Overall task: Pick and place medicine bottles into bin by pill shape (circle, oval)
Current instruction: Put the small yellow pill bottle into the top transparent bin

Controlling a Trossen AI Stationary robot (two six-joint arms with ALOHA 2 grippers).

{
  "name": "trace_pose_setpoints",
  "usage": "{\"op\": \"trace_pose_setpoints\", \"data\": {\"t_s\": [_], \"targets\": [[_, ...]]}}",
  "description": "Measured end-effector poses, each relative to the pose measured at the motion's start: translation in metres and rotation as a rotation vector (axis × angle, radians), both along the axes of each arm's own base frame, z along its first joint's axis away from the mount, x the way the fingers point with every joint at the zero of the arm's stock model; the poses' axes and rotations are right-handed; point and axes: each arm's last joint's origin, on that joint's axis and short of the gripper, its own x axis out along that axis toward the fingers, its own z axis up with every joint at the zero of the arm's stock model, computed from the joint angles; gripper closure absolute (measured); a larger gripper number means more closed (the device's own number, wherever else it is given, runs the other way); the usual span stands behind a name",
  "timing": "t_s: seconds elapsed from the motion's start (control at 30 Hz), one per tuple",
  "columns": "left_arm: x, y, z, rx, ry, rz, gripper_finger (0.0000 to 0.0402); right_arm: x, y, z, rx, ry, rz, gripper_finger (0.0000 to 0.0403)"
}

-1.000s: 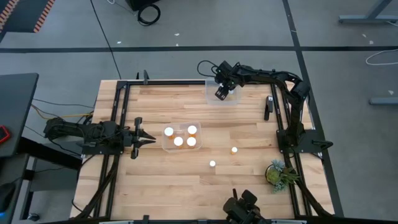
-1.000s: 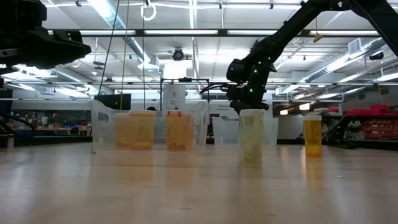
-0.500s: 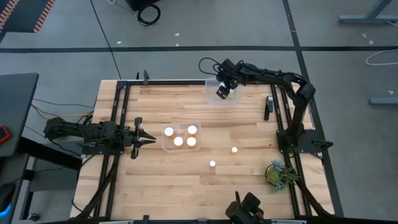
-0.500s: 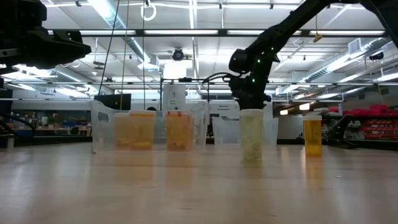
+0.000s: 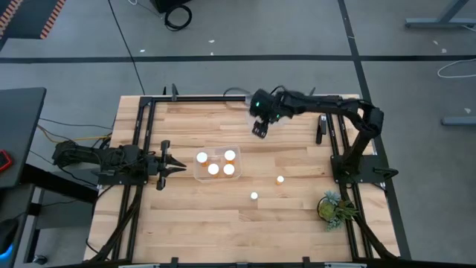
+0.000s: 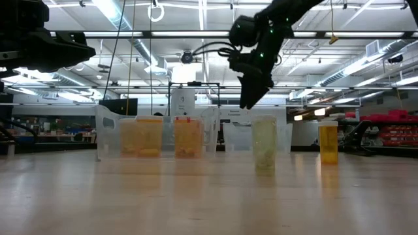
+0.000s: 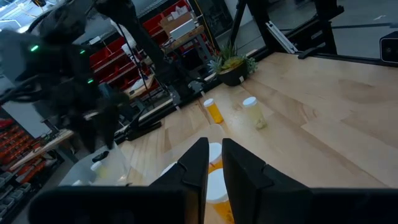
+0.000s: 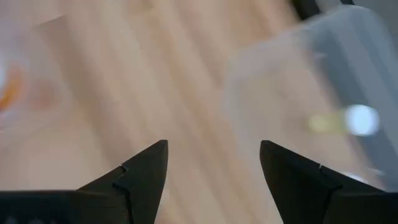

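My right gripper (image 5: 258, 131) hangs open and empty above the table, between the far clear bin (image 5: 277, 119) and the near clear bin (image 5: 198, 173); it shows high in the low view (image 6: 249, 98). The near bin holds several white-capped amber bottles (image 5: 213, 169). Two bottles stand loose on their bases on the table: a pale one (image 5: 254, 196) and an orange one (image 5: 280, 179). The right wrist view shows a pale bottle (image 8: 348, 121) standing inside the far bin (image 8: 292, 81). My left gripper (image 5: 168, 165) waits slightly open, just left of the near bin.
A small green plant (image 5: 334, 208) stands at the table's near right corner. Black frame rails (image 5: 141, 134) run along the table's left and right sides. Bare wood lies between the two bins and around the loose bottles.
My right gripper has risen out of the far bin and swung toward the table's middle, nearer and to the left, tipping its fingers as it goes. The left arm has kept still.
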Motion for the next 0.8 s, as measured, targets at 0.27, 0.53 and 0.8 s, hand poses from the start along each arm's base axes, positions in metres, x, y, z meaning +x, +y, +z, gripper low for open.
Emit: {"op": "trace_pose_setpoints", "data": {"t_s": [0.27, 0.53, 0.8], "targets": [[0.0, 0.0, 0.0, 0.0, -0.001, 0.0, 0.034, 0.023, 0.077, -0.005, -0.049, 0.027, 0.156, 0.0142], [0.0, 0.0, 0.0, 0.0, 0.0, 0.0, 0.0351, 0.03, 0.132, -0.011, -0.022, 0.02, 0.218, 0.0142], [0.0, 0.0, 0.0, 0.0, 0.002, 0.0, 0.0343, 0.036, 0.184, -0.021, -0.035, 0.0, 0.323, 0.0142]]}}
